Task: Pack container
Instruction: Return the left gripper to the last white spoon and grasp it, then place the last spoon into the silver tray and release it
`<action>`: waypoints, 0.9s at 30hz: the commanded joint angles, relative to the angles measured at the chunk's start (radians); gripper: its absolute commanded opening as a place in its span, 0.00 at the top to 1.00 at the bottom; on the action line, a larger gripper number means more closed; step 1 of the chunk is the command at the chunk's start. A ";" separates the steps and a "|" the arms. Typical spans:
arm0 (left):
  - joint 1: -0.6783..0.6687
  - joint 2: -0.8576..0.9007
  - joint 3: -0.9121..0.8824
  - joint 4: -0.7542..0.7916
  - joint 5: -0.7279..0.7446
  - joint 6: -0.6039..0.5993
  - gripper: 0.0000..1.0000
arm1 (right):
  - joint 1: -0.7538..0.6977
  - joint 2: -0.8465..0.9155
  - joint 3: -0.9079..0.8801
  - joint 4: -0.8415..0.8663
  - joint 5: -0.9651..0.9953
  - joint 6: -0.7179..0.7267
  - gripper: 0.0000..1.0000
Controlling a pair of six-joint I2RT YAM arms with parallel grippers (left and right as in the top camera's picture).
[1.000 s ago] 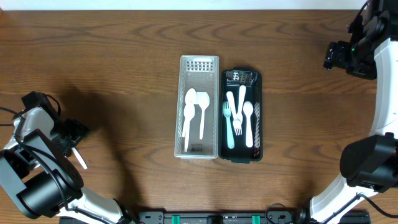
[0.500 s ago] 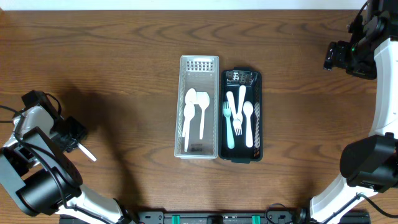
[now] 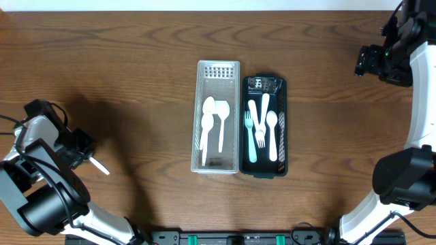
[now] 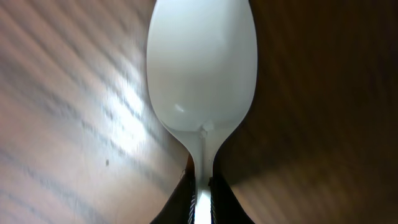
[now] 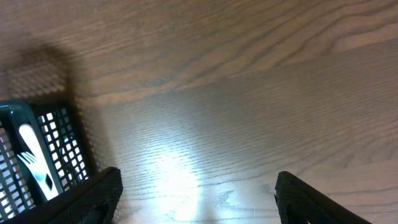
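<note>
Left gripper (image 3: 83, 151) clamped on white spoon (image 4: 202, 68), far left of table (image 3: 136, 82).
Fingers pinch the handle, bowl jutting past the fingertips over the wood; well apart from both trays at centre; clear container (image 3: 218, 87) holds three white spoons (image 3: 219, 122); black basket (image 3: 281, 163) just beside it holds mixed cutlery (image 3: 262, 129); right gripper (image 5: 199, 202) jaws apart, holding nothing, above the wood near the basket's corner.

spoon (image 4: 202, 68) handle cut off below, wood blurred
</note>
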 commanded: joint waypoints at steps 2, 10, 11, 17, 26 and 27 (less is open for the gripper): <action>-0.060 -0.058 0.033 -0.077 0.026 0.005 0.94 | -0.006 0.004 -0.005 0.009 -0.004 -0.013 0.18; -0.419 -0.338 0.150 -0.203 0.025 0.055 0.94 | -0.006 0.004 -0.005 0.023 -0.004 -0.013 0.17; -0.487 -0.364 0.172 -0.212 0.025 0.064 0.94 | -0.006 0.004 -0.005 0.023 -0.004 -0.013 0.17; -0.814 -0.399 0.257 -0.209 0.005 0.071 0.94 | -0.006 0.004 -0.005 0.023 -0.003 -0.013 0.17; -1.087 -0.257 0.257 -0.119 0.006 0.070 0.94 | -0.006 0.004 -0.005 0.019 -0.004 -0.013 0.17; -1.099 -0.231 0.257 -0.113 0.006 0.070 0.94 | -0.006 0.004 -0.005 0.019 -0.004 -0.013 0.17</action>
